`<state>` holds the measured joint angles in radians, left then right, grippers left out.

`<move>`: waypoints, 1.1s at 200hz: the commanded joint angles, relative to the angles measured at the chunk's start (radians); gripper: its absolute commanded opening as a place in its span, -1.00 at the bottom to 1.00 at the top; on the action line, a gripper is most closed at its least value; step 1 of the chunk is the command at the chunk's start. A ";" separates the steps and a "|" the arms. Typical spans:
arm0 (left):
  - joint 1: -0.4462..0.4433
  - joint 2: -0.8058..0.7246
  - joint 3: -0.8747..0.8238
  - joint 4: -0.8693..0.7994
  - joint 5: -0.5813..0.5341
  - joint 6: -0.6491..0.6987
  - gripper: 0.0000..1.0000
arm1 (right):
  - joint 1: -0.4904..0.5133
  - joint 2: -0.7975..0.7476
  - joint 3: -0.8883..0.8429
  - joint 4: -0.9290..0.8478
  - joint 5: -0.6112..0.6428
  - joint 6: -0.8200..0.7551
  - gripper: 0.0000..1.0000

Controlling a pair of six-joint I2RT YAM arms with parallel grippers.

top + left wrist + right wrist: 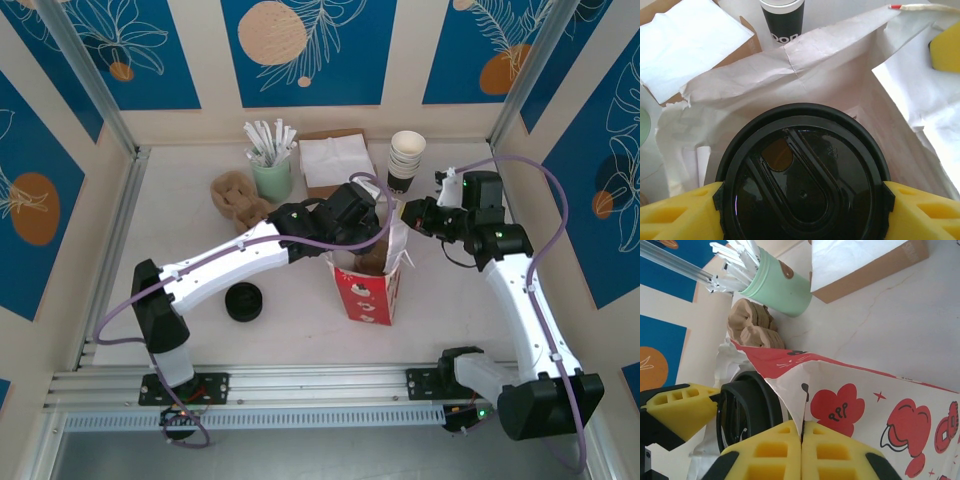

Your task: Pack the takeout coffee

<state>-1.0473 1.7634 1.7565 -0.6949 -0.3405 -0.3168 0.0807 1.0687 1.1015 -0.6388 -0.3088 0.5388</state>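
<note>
Black-lidded dark paper coffee cup (802,175): likely light and crushable; the stiff lid rim is the place to hold.
Left claw (802,212): clamped on that rim.
Right claw (801,450): pinching the edge of the red-and-white paper bag (900,415).

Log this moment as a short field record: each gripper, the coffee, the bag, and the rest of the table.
left gripper: shut on the takeout coffee, clamped across its black lid
right gripper: shut on the bag, pinching its rim
takeout coffee: at the bag's open mouth, over its white inside; how deep, cannot tell
bag: standing, top open
rest of table: stack of lidless cups, mint cup of straws, napkin box, black lids
</note>
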 commanded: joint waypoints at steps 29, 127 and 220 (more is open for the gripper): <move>0.010 0.012 0.039 0.001 0.067 0.028 0.46 | -0.054 0.048 0.153 -0.141 -0.042 -0.144 -0.33; 0.013 0.058 0.095 0.016 0.136 0.042 0.46 | 0.006 0.298 0.509 -0.395 -0.087 -0.455 0.08; 0.018 0.070 0.113 0.008 0.146 0.038 0.46 | 0.110 0.344 0.515 -0.472 0.168 -0.647 0.15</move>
<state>-1.0378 1.8233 1.8355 -0.6884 -0.2092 -0.2852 0.1658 1.4162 1.5879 -1.0603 -0.2573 -0.0200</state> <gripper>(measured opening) 0.733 0.570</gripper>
